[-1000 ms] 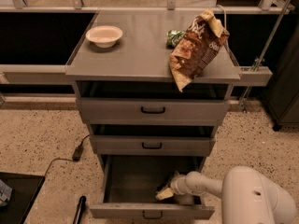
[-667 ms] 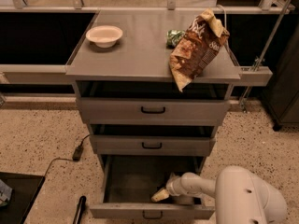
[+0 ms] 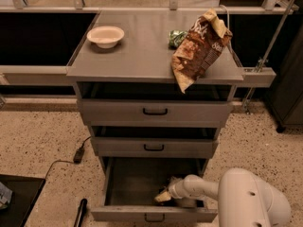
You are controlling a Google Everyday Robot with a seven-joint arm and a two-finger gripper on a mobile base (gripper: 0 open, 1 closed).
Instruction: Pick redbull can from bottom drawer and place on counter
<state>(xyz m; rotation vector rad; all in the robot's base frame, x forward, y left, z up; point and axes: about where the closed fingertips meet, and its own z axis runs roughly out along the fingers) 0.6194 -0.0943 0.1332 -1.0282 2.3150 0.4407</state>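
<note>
Though I cannot tell my gripper's (image 3: pixel 164 196) state inside the deep grey metal bottom drawer (image 3: pixel 118 214), I'd clasp the light, slick, seemingly hidden slim silver redbull can mid-body.

I see a floor (image 3: pixel 38 141) of pale speckled terrazzo under warm, even light. At left a black cable (image 3: pixel 61 162) runs across it to a small dark plug (image 3: pixel 78 154), near a black mat (image 3: pixel 16 200) in the lower-left corner. Behind the grey drawer cabinet (image 3: pixel 118 112) runs a long grey ledge (image 3: pixel 33 74) with dark recesses (image 3: pixel 38 37) above it. A dark cupboard (image 3: pixel 291 89) stands at right, near a slanted metal rod (image 3: pixel 273 37). My hand (image 3: pixel 163 196) sits low in the cabinet's open bottom drawer (image 3: pixel 137 186).
</note>
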